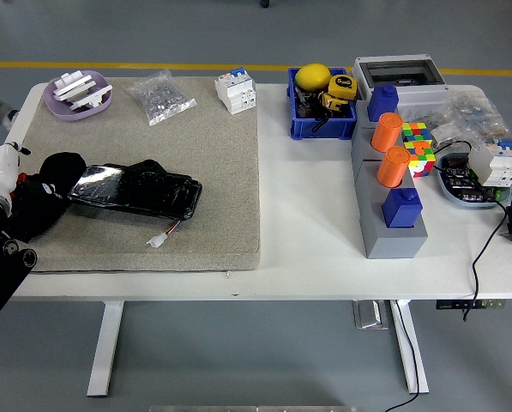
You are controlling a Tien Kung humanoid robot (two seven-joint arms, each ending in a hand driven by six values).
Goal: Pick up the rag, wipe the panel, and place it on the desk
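Left hand (7, 184) at the left edge of the bench (316, 223), opening to let go of a black rag (45, 193). Rag bunched on the beige mat (213, 172), touching the left end of the glossy black panel (135, 189). Panel lying flat on the mat, long side running left to right, slightly tilted down toward the right. Small white connector on thin wires (159, 238) just beside the panel's near right corner. Rest of the left arm dark and blurred at the lower left corner.

At the mat's far edge: lilac dish with white parts (77, 94), clear bag of small hardware (159, 97), white circuit breaker (236, 91). Off the mat on bare bench: blue bin (321, 116) holding a yellow round object and a yellow tape measure. Right of it, a grey block (391, 219) carrying two orange cylinders (387, 133) and two blue blocks (401, 206). Colourful puzzle cube (417, 146) just beside the orange cylinders. Grey enclosure box (400, 75) at the far right, with bagged parts and cables near the right edge.
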